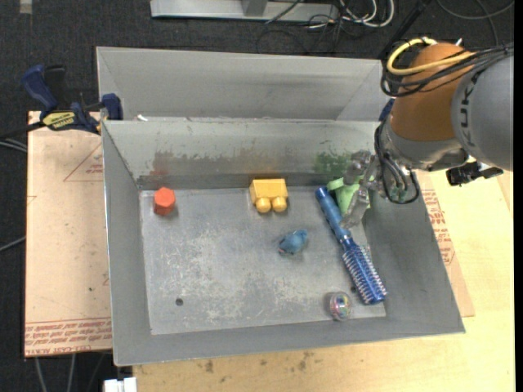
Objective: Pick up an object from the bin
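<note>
claw [360,193] low in far right corner of grey metal bin [212,276], beside small green plastic piece [344,194] and handle end of blue plastic hairbrush [347,243]; cannot tell whether claw apart or together.

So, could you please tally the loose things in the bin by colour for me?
Blue: 2, the brush and a small lump
Yellow: 1, a wheeled block
Orange: 1, a small block
Green: 1, a piece at the brush's handle end
Multicoloured: 1, a little ball
Total: 6
</note>
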Tool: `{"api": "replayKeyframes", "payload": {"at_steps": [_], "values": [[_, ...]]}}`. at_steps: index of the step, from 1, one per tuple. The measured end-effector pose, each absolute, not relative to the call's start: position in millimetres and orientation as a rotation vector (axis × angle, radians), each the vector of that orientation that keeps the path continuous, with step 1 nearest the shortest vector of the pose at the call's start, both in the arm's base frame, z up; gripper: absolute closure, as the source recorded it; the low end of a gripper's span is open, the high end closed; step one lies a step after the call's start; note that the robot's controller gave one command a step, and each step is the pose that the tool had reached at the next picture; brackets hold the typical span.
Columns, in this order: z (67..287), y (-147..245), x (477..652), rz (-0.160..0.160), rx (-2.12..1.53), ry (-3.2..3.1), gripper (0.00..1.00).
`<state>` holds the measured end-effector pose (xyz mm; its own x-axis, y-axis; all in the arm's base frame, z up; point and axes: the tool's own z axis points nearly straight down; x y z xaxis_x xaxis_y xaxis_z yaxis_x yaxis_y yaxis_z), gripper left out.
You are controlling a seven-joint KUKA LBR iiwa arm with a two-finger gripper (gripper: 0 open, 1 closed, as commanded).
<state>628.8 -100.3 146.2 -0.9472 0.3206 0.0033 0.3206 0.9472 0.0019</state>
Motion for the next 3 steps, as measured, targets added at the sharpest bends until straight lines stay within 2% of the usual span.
{"api": "replayKeyframes", "payload": {"at_steps": [1,2,3], "values": [[87.6,-112.3,645.3,-0.004,-0.629,-3.084,0.0],[87.2,-112.3,645.2,-0.007,-0.631,-3.079,1.0],[262.9,-147.6,610.6,0.001,-0.641,-3.088,1.0]]}}
